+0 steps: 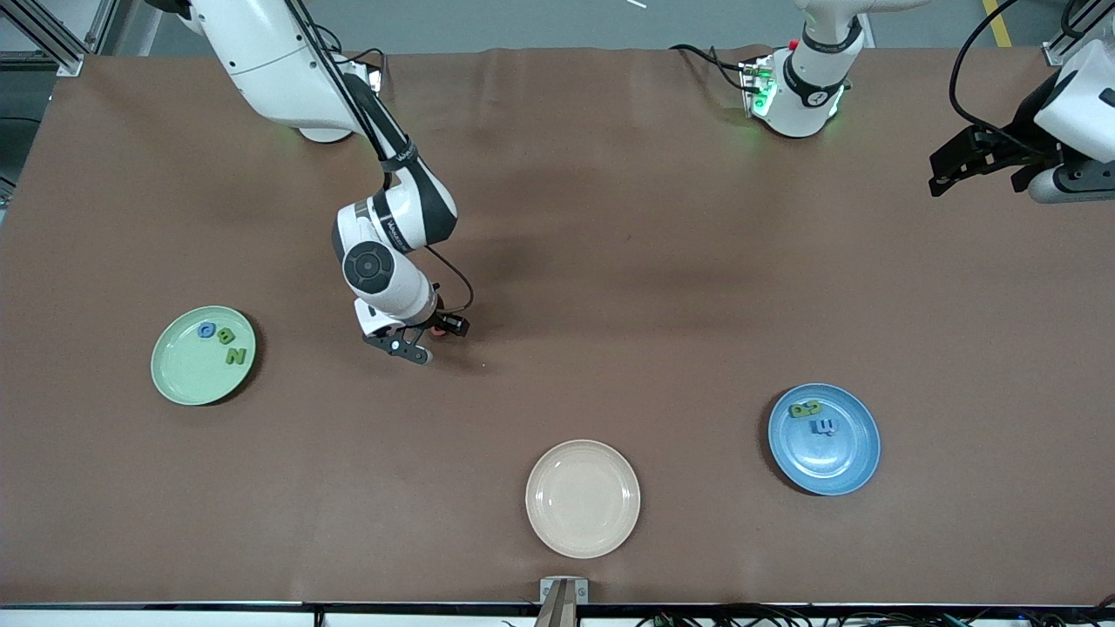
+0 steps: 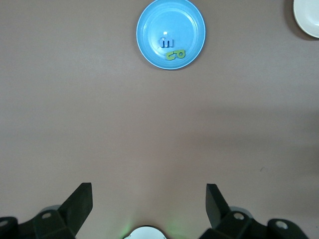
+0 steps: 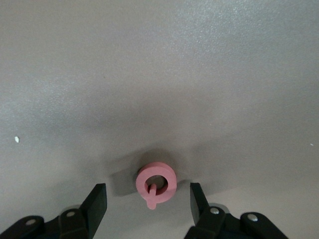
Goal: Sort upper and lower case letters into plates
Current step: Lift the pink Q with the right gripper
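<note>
A red letter Q (image 3: 156, 183) lies flat on the brown table between the open fingers of my right gripper (image 3: 147, 200), which is low over it; neither finger touches it. In the front view the right gripper (image 1: 425, 338) is at mid-table with the red letter (image 1: 433, 331) under it. The mint green plate (image 1: 187, 374) holds a blue letter (image 1: 206, 329) and two green letters (image 1: 230, 345). The blue plate (image 1: 836, 466) holds a blue letter (image 1: 823, 426) and green letters (image 1: 806, 408). My left gripper (image 1: 941, 181) waits open, high over the left arm's end of the table.
A cream-beige plate (image 1: 583, 531) sits empty near the front camera's edge, between the two other plates. The left wrist view shows the blue plate (image 2: 169, 17), the cream plate's rim (image 2: 305, 20) and the open left gripper (image 2: 148, 200) over bare table.
</note>
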`<state>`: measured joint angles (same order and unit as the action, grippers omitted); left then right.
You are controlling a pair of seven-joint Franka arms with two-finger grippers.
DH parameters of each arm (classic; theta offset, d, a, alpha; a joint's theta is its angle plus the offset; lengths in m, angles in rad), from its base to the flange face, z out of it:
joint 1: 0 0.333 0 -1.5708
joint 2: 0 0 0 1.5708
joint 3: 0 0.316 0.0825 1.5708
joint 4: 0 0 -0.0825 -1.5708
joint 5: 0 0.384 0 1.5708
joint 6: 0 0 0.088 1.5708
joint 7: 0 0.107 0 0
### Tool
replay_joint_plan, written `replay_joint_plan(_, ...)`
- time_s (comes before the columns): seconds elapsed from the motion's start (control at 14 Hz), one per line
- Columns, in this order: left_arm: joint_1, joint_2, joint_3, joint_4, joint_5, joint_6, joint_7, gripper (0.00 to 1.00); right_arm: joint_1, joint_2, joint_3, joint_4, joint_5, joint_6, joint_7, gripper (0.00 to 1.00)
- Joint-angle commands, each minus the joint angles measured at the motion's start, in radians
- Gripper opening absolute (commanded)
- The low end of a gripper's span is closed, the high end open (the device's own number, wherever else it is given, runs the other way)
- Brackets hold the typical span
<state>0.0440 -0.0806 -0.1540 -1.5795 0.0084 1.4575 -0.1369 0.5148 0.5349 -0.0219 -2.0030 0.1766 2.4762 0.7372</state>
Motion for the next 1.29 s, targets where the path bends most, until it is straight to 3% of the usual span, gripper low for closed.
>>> replay_joint_plan(0.0,0.000,-0.013,0.001,-0.008,-0.013,0.007,0.025,1.00,-0.004,-0.018,0.003,-0.023,0.009,0.015,0.005,0.67)
replay_joint_plan(0.36,0.000,-0.010,0.001,-0.008,-0.013,0.010,0.025,1.00,-0.006,-0.015,0.002,-0.020,0.006,0.017,0.004,0.53)
replay_joint_plan(0.64,0.000,-0.010,0.001,-0.007,-0.013,0.012,0.025,1.00,-0.007,0.010,-0.001,-0.014,0.003,0.035,0.002,0.50)
replay_joint_plan(1.07,0.000,-0.010,0.001,-0.007,-0.012,0.012,0.026,1.00,-0.009,0.011,-0.004,-0.014,0.001,0.036,0.001,0.24)
replay_joint_plan(1.22,0.000,-0.010,0.001,-0.007,-0.012,0.012,0.026,1.00,-0.009,0.010,-0.004,-0.013,0.001,0.026,0.001,0.20)
